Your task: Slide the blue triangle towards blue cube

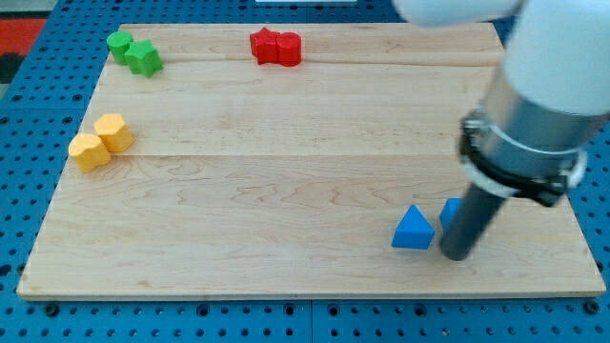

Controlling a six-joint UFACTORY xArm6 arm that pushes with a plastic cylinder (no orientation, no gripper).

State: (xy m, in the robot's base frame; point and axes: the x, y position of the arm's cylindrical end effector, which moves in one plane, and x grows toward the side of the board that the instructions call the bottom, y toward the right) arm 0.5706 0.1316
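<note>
We take the blue triangle [413,230] as our landmark; it sits on the wooden board [286,191] toward the view's lower right. My tip [457,255] rests on the board just to the triangle's right and slightly lower, close beside it — whether it touches we cannot tell. We carry no fingers, only the dark rod, so nothing is being gripped. The blue cube [451,211] lies just right of the triangle and a little above it, mostly hidden behind the rod, so only its left part shows; a narrow gap separates it from the triangle.

Well away from the triangle, toward the view's top and somewhat left, two red blocks [275,47] sit touching one another near the board's far edge. Far up and left of the triangle — near the board's top-left corner — a green cylinder [119,43] touches a second green block [145,58]. Far to the triangle's left and somewhat above it, two yellow blocks [100,142] sit pressed together near the board's left edge.
</note>
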